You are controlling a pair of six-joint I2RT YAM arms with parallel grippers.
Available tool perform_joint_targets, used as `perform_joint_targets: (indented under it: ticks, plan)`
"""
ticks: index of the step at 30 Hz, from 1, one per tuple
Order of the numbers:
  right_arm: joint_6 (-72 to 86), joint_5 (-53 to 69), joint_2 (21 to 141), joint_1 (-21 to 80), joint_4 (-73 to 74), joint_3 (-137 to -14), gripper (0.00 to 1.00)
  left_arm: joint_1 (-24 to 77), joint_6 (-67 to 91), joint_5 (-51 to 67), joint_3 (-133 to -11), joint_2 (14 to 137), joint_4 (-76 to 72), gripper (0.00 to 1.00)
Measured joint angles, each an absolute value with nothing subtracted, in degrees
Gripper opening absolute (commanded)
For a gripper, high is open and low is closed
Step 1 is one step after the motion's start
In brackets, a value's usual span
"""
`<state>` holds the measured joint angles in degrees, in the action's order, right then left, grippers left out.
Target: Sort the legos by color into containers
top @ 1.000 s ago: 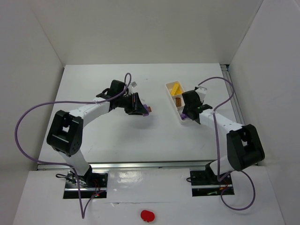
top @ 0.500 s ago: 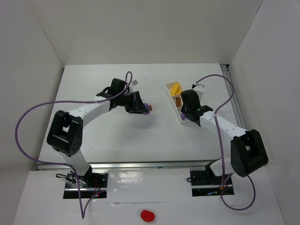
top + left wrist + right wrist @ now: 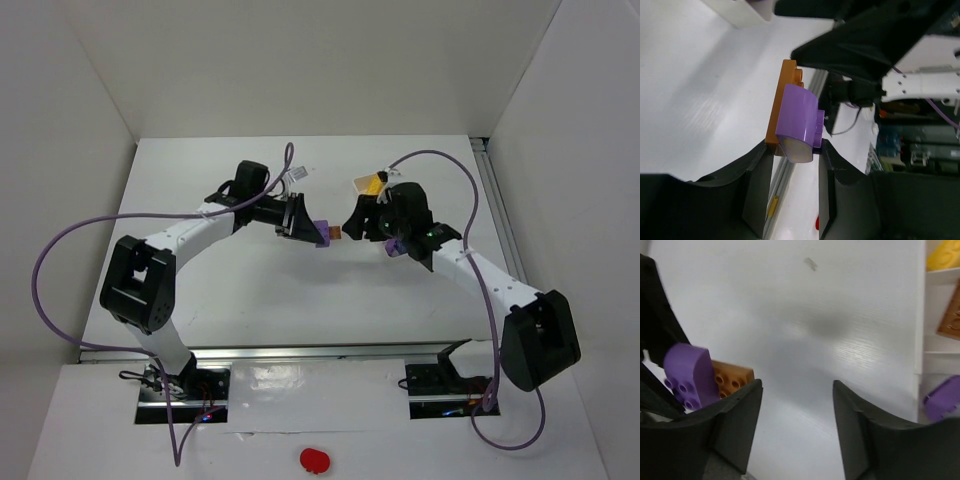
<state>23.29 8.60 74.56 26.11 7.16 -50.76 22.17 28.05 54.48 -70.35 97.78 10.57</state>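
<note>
My left gripper (image 3: 312,229) (image 3: 795,150) is shut on a purple lego (image 3: 797,122) (image 3: 322,233) with an orange-brown lego (image 3: 782,100) (image 3: 337,235) stuck to its side, held above the table. Just to their right is my right gripper (image 3: 356,222) (image 3: 796,385), open with nothing between its fingers. In the right wrist view the joined pair, purple (image 3: 685,372) and orange-brown (image 3: 732,377), sits just outside its left finger. The white container tray (image 3: 920,360) (image 3: 359,182) holds a yellow lego (image 3: 942,257) (image 3: 371,182), an orange-brown lego (image 3: 950,315) and a purple lego (image 3: 945,397) in separate compartments. My right arm hides most of the tray from above.
White walls enclose the table on the left, back and right. A purple cable (image 3: 60,250) loops wide off the left arm, and another (image 3: 470,190) arcs over the right arm. A metal rail (image 3: 300,350) runs along the near edge.
My right gripper has left the tray, swung left toward the left gripper, and opened. My left gripper has shifted slightly right and turned, still holding the joined bricks.
</note>
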Motion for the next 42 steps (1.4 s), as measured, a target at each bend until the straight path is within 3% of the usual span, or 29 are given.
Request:
perform_joint_targets:
  ticks: [3,14,21,26,31,40,41,42]
  plan:
    - [23.24,17.08,74.56,22.68,4.78,-50.76,0.77,21.71,27.24,60.47,-69.49,97.78,8.32,0.00]
    - [27.92,45.87,74.78,14.90,-10.24,-47.99,0.77,19.46,28.95,70.59,-67.85,97.78,1.45,0.00]
    - [28.49,52.73,76.71,16.03,-12.91,-47.11,0.75,19.46,29.21,72.38,-67.83,97.78,-0.19,0.00]
    - [28.25,53.84,77.84,17.34,-12.99,-47.13,0.66,19.46,30.11,72.62,-67.83,97.78,-0.78,0.00]
    - [28.95,54.02,78.74,18.31,-14.24,-47.22,0.39,19.46,30.20,72.97,-67.83,97.78,-0.95,0.00]
    - [36.77,52.29,79.22,19.29,-22.94,-44.80,0.12,19.42,26.81,73.14,-67.83,97.73,1.58,0.00]
    - [36.97,51.86,79.22,19.46,-23.03,-44.66,0.10,19.40,26.00,72.90,-67.88,97.73,2.39,0.06]
    - [37.06,50.94,79.22,19.79,-22.59,-44.66,0.08,19.35,25.30,72.44,-68.05,97.73,3.68,0.25]
